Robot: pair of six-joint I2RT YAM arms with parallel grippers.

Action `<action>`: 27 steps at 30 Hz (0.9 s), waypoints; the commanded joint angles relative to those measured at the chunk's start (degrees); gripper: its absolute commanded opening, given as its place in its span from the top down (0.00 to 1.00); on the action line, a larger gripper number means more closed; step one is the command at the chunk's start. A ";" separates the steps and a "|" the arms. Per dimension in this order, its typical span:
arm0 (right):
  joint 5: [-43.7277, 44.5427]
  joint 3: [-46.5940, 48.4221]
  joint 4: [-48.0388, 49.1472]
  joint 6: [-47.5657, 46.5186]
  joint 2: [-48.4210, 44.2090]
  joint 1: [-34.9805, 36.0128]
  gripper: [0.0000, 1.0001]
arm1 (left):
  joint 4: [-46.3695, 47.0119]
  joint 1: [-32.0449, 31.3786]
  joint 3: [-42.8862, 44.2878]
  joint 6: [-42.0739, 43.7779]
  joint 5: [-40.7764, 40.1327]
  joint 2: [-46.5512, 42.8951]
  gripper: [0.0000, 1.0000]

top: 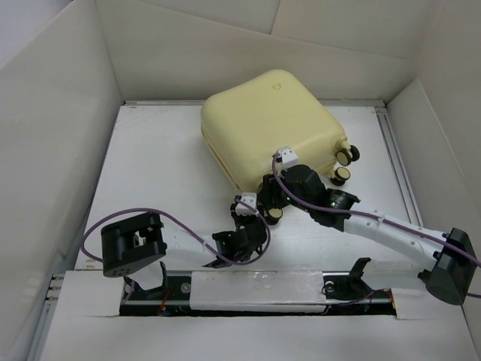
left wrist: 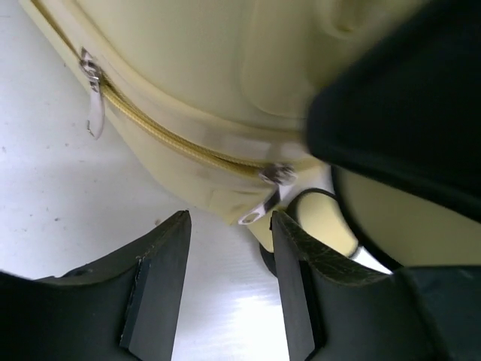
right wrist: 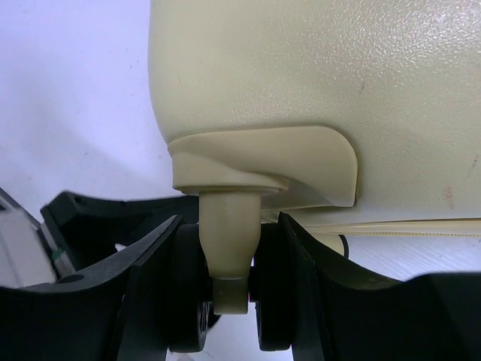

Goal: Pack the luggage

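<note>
The closed luggage (top: 270, 124) lies on the table (top: 158, 165). At its near corner the right gripper (right wrist: 229, 226) pinches a caster wheel (right wrist: 229, 256). The left gripper (left wrist: 229, 218), spread, faces the zipper pull (left wrist: 267, 197). It probably must grasp this next for unzipping.

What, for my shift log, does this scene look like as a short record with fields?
luggage: closed, lying flat on the table
zipper: open between the two pulls
left gripper: open, empty, just short of a zipper pull at the near corner
right gripper: closed on a caster, a finger on each side
</note>
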 commanded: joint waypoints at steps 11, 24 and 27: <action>-9.72 4.70 13.26 3.45 0.30 4.75 1.00 | 2.25 -6.76 0.64 -2.17 -5.17 -4.73 0.43; -11.75 3.48 13.26 3.98 -4.52 4.75 1.00 | -1.88 2.02 8.54 -0.84 -8.26 6.07 0.57; -10.96 2.07 13.26 3.98 -6.02 4.75 1.00 | -2.69 2.73 8.55 -2.44 -8.97 6.08 0.59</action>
